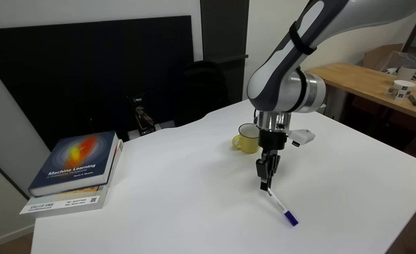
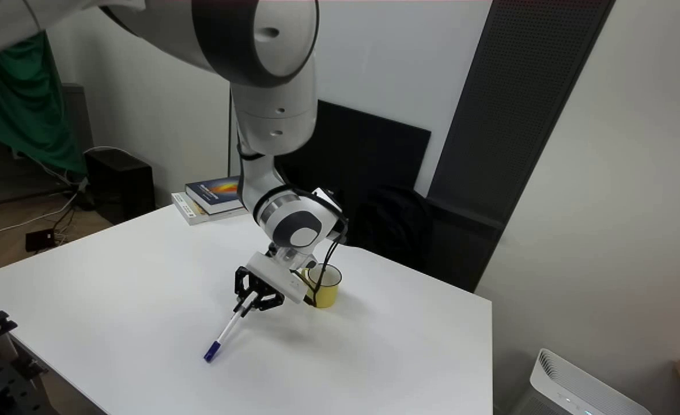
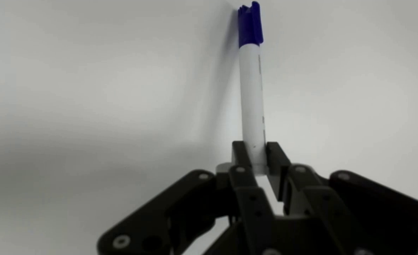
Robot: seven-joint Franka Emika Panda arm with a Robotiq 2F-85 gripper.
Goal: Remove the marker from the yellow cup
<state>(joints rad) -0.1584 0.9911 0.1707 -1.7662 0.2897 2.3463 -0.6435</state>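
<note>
The marker [image 1: 277,203] is white with a dark blue cap and is outside the cup in both exterior views [image 2: 229,328]. My gripper [image 1: 265,186] is shut on the marker's white end, and the marker slants down with its blue cap lowest. In the wrist view the white barrel [image 3: 251,88] lies between my two fingertips [image 3: 255,154], cap pointing away. The cap is at or just above the white table; I cannot tell if it touches. The yellow cup [image 1: 249,144] stands upright behind my gripper, partly covered by the arm; it also shows in an exterior view [image 2: 329,297].
The white table [image 1: 179,197] carries a stack of two books [image 1: 75,165], also seen in an exterior view [image 2: 213,196]. A black panel [image 1: 88,70] stands behind the table. Cables [image 2: 325,259] hang from the arm near the cup.
</note>
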